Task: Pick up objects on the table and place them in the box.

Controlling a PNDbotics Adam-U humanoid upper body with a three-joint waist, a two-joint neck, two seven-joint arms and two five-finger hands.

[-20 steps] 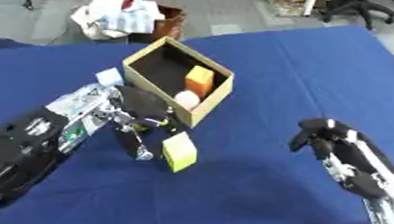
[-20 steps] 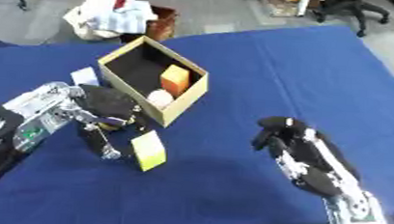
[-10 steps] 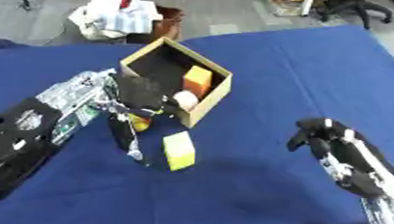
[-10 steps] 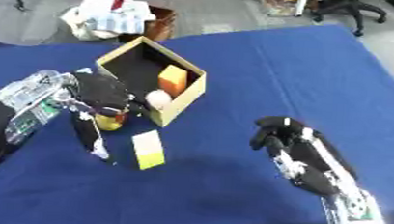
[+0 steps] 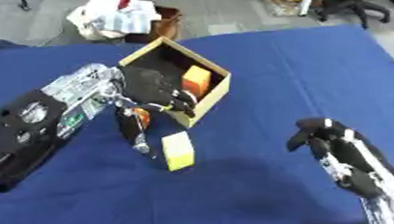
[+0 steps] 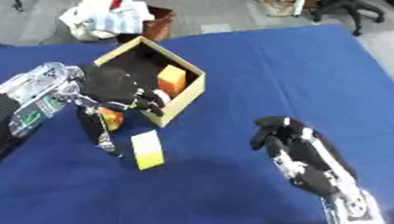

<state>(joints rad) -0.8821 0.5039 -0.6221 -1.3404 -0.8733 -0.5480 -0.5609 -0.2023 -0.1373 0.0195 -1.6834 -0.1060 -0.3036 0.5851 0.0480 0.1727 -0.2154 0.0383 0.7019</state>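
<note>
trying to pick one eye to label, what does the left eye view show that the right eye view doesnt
Only the left eye view: almost nothing extra, a little more blue table right of the box.

Only the right eye view: more of the right forearm running toward the lower edge, and more floor at the upper right.

Both: the left hand at the box's near corner, over an orange thing, the yellow block on the table, an orange block inside the box, and the right hand idle, fingers curled.
</note>
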